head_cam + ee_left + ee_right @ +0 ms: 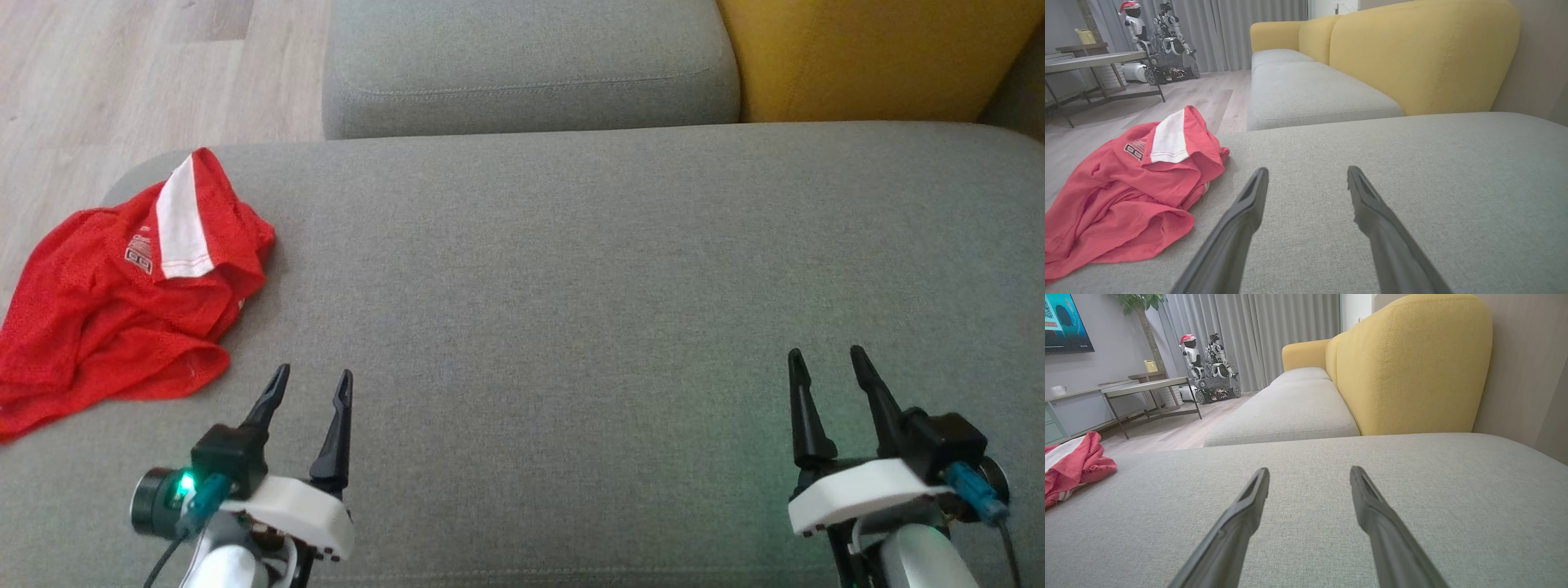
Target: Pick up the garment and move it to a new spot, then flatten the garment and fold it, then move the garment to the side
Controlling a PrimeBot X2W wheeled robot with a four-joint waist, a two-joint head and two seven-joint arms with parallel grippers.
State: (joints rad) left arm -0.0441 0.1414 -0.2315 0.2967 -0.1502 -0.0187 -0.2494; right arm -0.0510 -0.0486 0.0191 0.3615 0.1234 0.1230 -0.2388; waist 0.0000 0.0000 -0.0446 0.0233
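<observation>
garment (122, 302): red, crumpled, left of frame, at sofa seat (571, 286) edge
left fingers (336, 441): spread, empty, near it
right fingers (807, 425): spread, empty, well apart
risk: a thin one-layer pinch could drag it off onto the floor (82, 82)

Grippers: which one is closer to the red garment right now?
The left gripper: its open fingers stand just beside the red garment, not touching it. The right gripper is far across the grey cushion.

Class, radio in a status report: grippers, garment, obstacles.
Left gripper open, empty. Right gripper open, empty. Garment crumpled, untouched, left edge of cushion. Nothing blocking.
</observation>
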